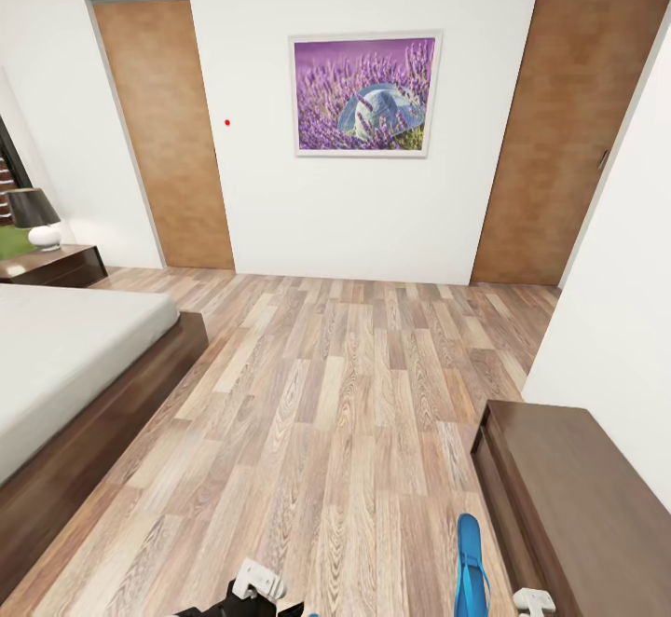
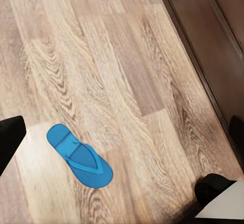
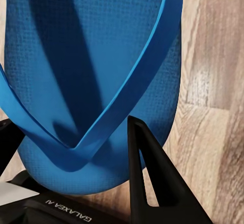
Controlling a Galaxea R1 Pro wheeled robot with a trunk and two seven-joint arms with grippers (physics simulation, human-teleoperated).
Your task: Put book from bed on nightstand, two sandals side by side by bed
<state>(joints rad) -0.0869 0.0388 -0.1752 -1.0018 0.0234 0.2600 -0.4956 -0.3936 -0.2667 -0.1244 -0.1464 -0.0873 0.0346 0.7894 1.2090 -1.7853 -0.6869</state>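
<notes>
Right fingers (image 3: 76, 173) clamped around a blue sandal (image 3: 96, 71); left fingers' (image 2: 10, 137) spread impossible to tell.

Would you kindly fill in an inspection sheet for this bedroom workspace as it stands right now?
Surface: grey-brown wood-plank floor.
Job's things: one bright blue flip-flop sandal between the right gripper's fingers; a second blue sandal lying flat on the floor; dark-framed bed with pale mattress; dark brown nightstand bearing a black-shaded lamp. Book: nothing seen.
Clutter: nothing seen.
Grippers: right gripper shut on the sandal; left gripper, state unclear.
Cables: nothing seen.
Surroundings: white walls, two brown doors, purple lavender picture, dark wooden cabinet.
</notes>
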